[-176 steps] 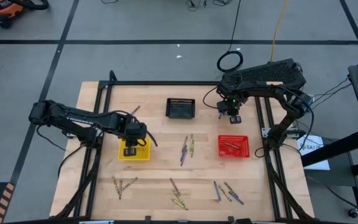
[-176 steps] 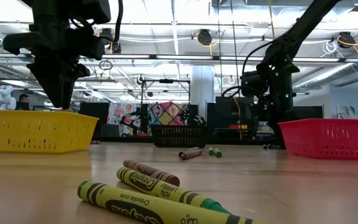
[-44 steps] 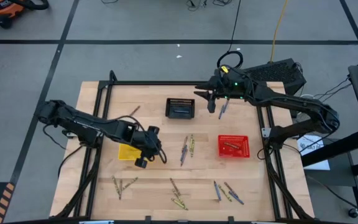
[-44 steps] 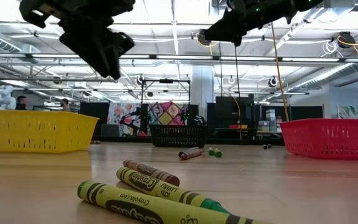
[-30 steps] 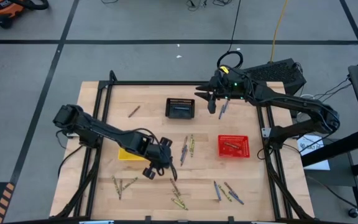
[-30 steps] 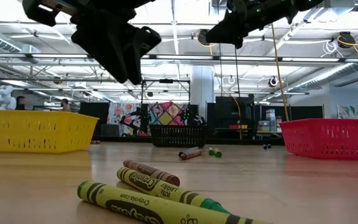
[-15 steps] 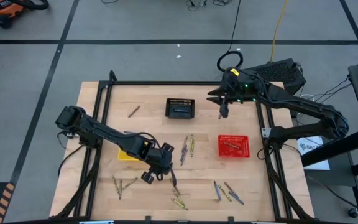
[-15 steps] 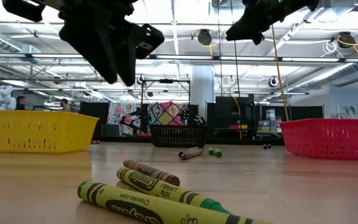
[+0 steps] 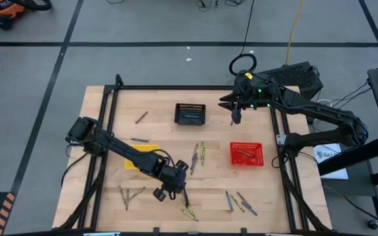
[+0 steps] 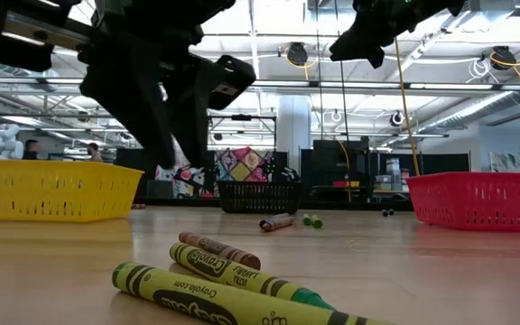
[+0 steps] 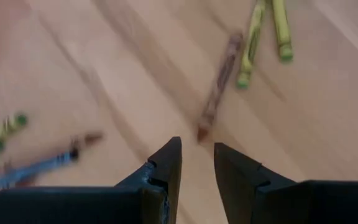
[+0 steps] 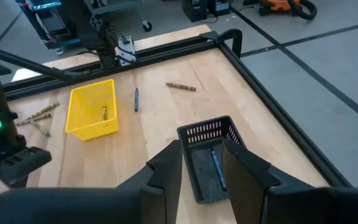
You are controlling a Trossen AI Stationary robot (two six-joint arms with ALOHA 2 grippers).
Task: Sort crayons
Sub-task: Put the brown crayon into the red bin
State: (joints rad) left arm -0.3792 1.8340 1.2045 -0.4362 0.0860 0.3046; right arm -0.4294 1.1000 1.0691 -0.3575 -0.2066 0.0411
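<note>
Pick-up step: left gripper (image 11: pixel 196 163) empty, jaws slightly apart, hovers over brown crayon (image 11: pixel 219 86) near yellow basket (image 9: pixel 131 162), needs lowering and closing; right gripper (image 12: pixel 201 163), parted, waits in the air to the right of black basket (image 12: pixel 213 163).

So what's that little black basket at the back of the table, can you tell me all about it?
The black basket is a small rectangular bin with slotted mesh walls, apparently plastic. It stands upright and open-topped on the wooden table, towards the far edge, apart from the yellow and red baskets. One blue-grey crayon lies along its bottom. Nothing else touches it. The right gripper hangs in the air off to its side, not in contact.
</note>
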